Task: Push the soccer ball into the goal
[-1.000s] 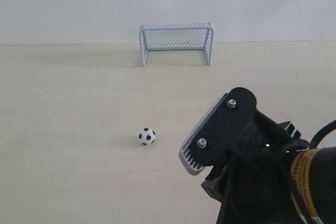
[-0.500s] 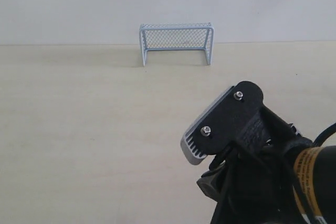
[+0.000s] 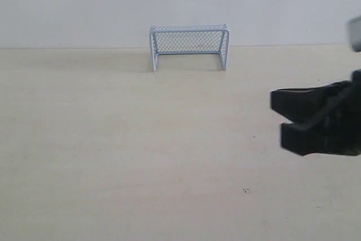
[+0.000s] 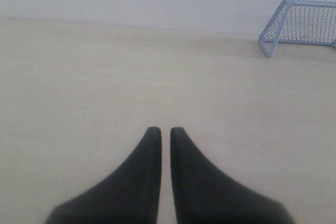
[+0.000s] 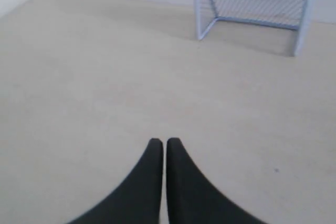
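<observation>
No soccer ball shows in any view. The pale blue goal (image 3: 189, 46) stands upright at the back of the table against the wall, and its mouth looks empty; it also appears in the left wrist view as the goal (image 4: 304, 24) and in the right wrist view as the goal (image 5: 252, 15). My right gripper (image 5: 161, 141) is shut with nothing between its fingers, pointing over bare table towards the goal. Its blurred black arm end (image 3: 318, 119) sits at the right edge of the exterior view. My left gripper (image 4: 161, 129) is shut and empty over bare table.
The light beige tabletop (image 3: 141, 139) stretches from the front edge back to a white wall (image 3: 84, 4). A tiny dark speck (image 3: 245, 190) lies on the table at front right.
The ball lay left of the right gripper one second ago and was gone half a second ago. The right gripper has since swung away to the right edge, blurred by motion.
</observation>
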